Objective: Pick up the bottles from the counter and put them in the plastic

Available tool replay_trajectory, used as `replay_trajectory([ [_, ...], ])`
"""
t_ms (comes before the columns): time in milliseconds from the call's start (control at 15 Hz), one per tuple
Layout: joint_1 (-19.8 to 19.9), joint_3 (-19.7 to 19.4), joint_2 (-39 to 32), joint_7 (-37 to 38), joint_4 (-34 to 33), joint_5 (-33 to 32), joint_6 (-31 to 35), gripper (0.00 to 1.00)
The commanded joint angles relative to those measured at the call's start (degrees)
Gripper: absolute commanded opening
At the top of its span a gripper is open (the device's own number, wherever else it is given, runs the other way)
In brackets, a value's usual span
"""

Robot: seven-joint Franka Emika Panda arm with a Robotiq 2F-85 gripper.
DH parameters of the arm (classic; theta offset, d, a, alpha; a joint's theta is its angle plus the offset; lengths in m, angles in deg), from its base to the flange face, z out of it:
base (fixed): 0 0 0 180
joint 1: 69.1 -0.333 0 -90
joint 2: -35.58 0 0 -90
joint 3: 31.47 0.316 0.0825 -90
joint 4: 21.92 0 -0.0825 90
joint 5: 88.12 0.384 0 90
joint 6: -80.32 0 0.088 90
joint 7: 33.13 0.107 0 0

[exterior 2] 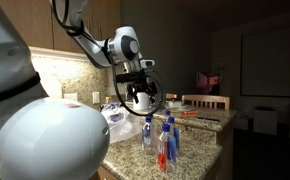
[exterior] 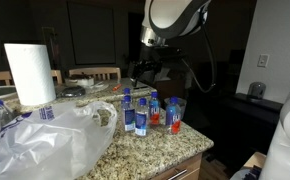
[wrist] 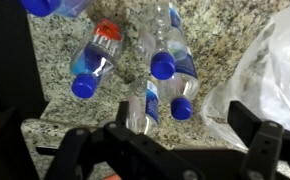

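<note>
Gripper (exterior: 148, 72) spread and empty above the bottles (exterior: 150, 112).
In an exterior view they stand clustered on the counter (exterior: 182, 146) beside the plastic bag (exterior: 55, 140); in an exterior view the gripper (exterior 2: 140, 97) hangs just over them; wrist view, dim, suggests full, slick bottles (wrist: 157, 66): pinch mid-body.

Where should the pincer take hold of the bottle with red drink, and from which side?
Likely at the neck under the cap of the red bottle, from straight above: it stands upright and neighbouring bottles crowd its sides, leaving the top free.
</note>
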Motion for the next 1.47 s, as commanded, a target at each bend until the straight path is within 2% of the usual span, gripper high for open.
replay_trajectory([
  [0,1.1,-0.4,-2.1,2.0,1.8,-0.3,2.5,1.0],
  [133,0.0,-1.1,-5.1,2.1,2.8,2.3,6.6,1.0],
  [400,1.1,-1.3,-9.7,3.9,3.3,1.9,12.4,1.0],
  [467,1.4,-1.4,-10.5,4.1,3.4,1.5,12.8,0.83],
  [533,1.3,-1.7,-11.3,4.1,3.4,1.6,13.2,0.73],
  [1000,0.5,-2.4,-12.4,4.5,2.9,2.2,11.6,0.26],
  [1200,0.9,-1.9,-10.9,5.7,2.1,1.4,10.5,0.1],
  [1400,1.2,-1.5,-9.6,6.6,1.7,0.7,8.5,0.1],
])
